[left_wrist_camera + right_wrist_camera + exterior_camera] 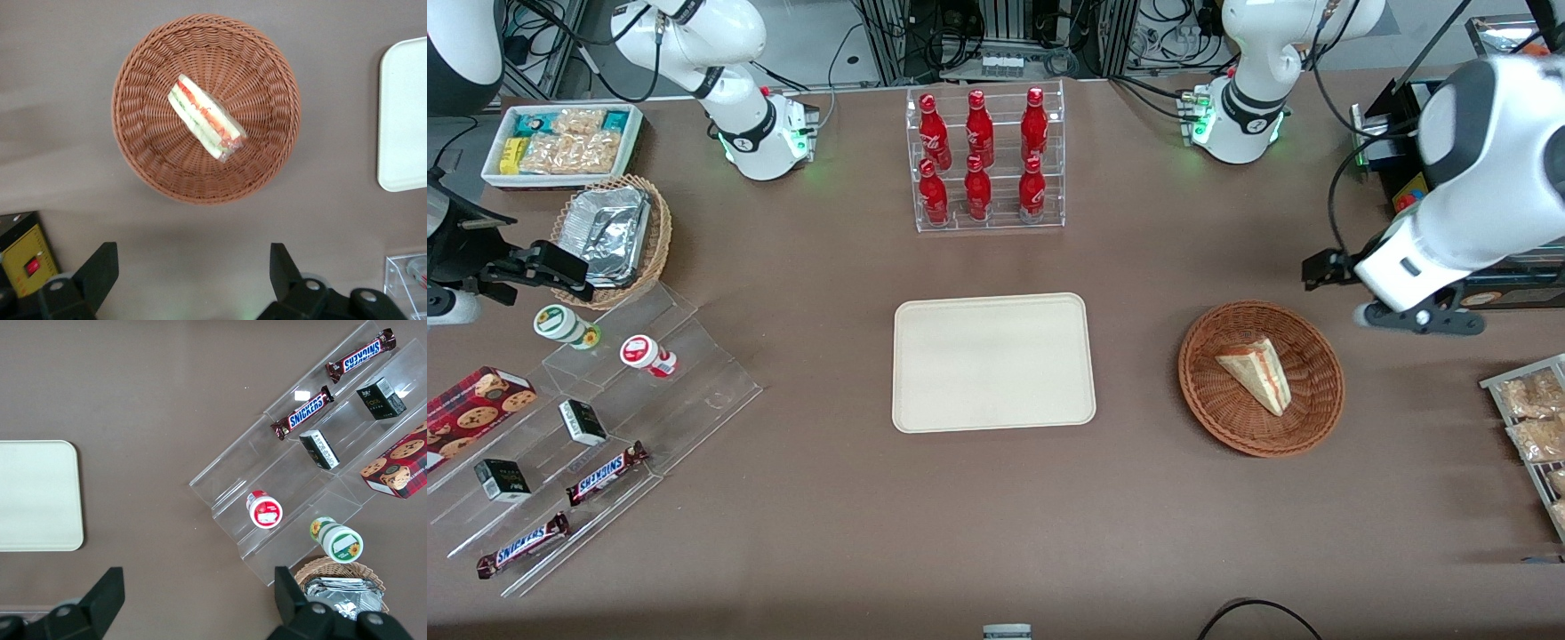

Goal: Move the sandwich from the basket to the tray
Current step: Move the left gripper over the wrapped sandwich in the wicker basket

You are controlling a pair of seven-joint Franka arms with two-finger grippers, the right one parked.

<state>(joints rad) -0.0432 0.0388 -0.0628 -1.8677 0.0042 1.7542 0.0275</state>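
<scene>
The tabletop (827, 533) is lit evenly from overhead and is dimmed toward the front view's near edge. Soft shadows are cast beside the basket (1261, 378) and tray (993, 362). Glare is seen on the foil containers (609, 233). The hand (190, 283), held above the tabletop near the basket, is slightly blurred.

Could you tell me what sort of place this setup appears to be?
Probably a robotics lab staged as a snack shop: red bottles in a clear rack, Snickers bars on acrylic steps. The open left pincer hovers near the basket holding the sandwich.
</scene>
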